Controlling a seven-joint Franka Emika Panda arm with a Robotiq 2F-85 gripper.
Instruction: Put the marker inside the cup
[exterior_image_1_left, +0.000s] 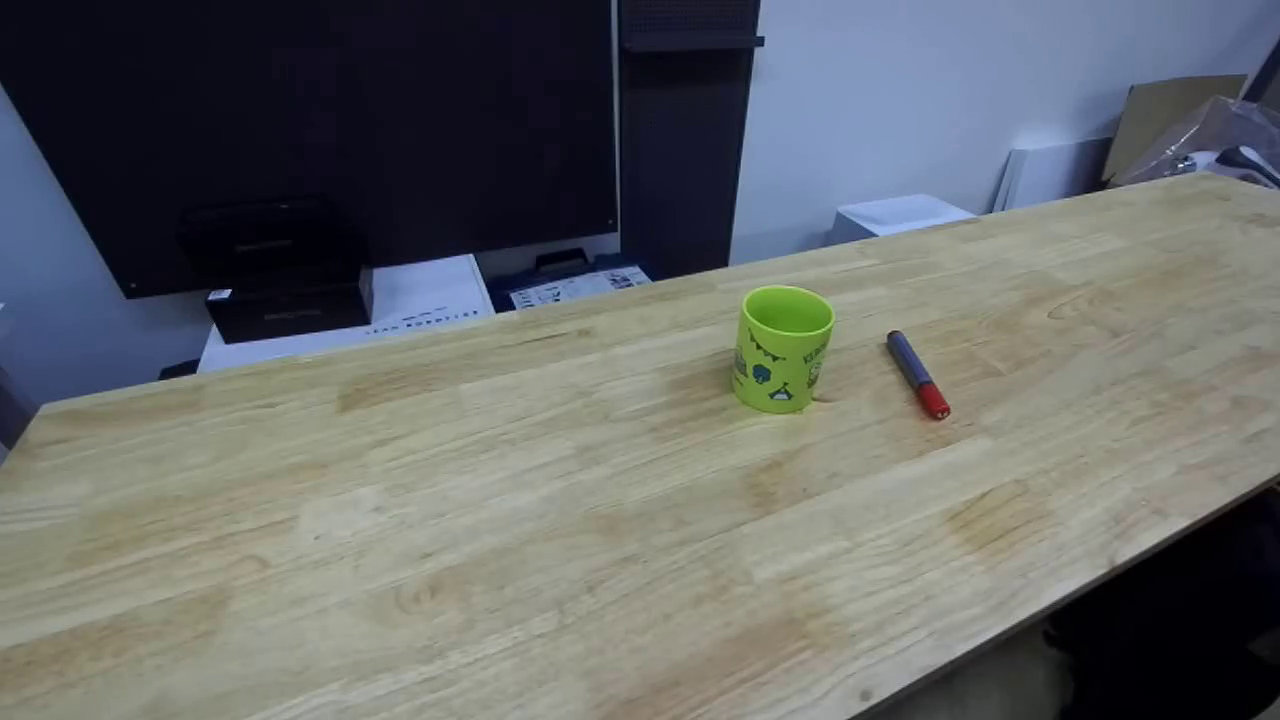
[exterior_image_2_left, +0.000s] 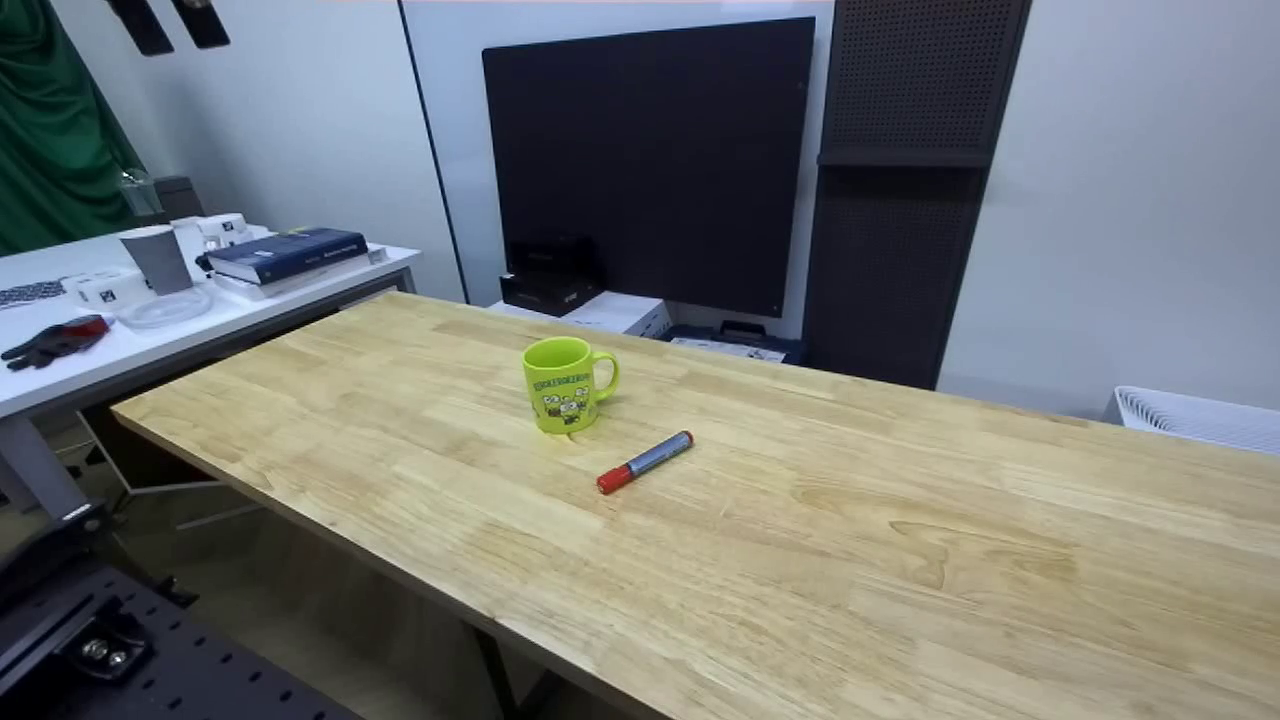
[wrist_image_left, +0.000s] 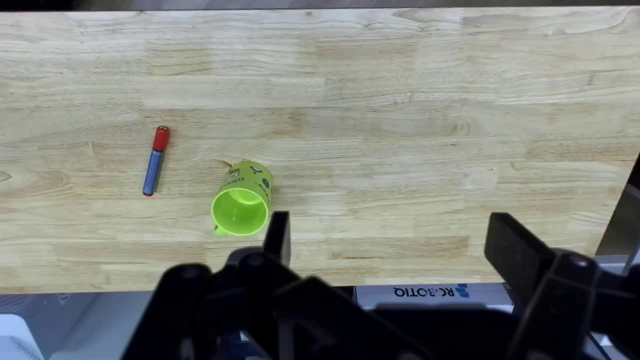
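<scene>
The marker, with a red cap and a grey-blue barrel, lies flat on the wooden table in both exterior views (exterior_image_1_left: 917, 374) (exterior_image_2_left: 646, 461) and in the wrist view (wrist_image_left: 156, 161). The lime-green cup stands upright beside it, apart from it, in both exterior views (exterior_image_1_left: 784, 350) (exterior_image_2_left: 561, 386) and in the wrist view (wrist_image_left: 241, 210). Its handle shows in an exterior view, and its visible inside holds nothing. My gripper (wrist_image_left: 390, 232) is wide open and empty, high above the table. Its fingertips also show at the top left of an exterior view (exterior_image_2_left: 176, 32).
The wooden table (exterior_image_1_left: 450, 540) has its long edges in the wrist view. Boxes (exterior_image_1_left: 290, 310) and a dark board (exterior_image_1_left: 330, 130) stand behind it. A white side table (exterior_image_2_left: 240, 305) with books (exterior_image_2_left: 290, 255) and a grey paper cup (exterior_image_2_left: 157, 260) stands beyond the table's end.
</scene>
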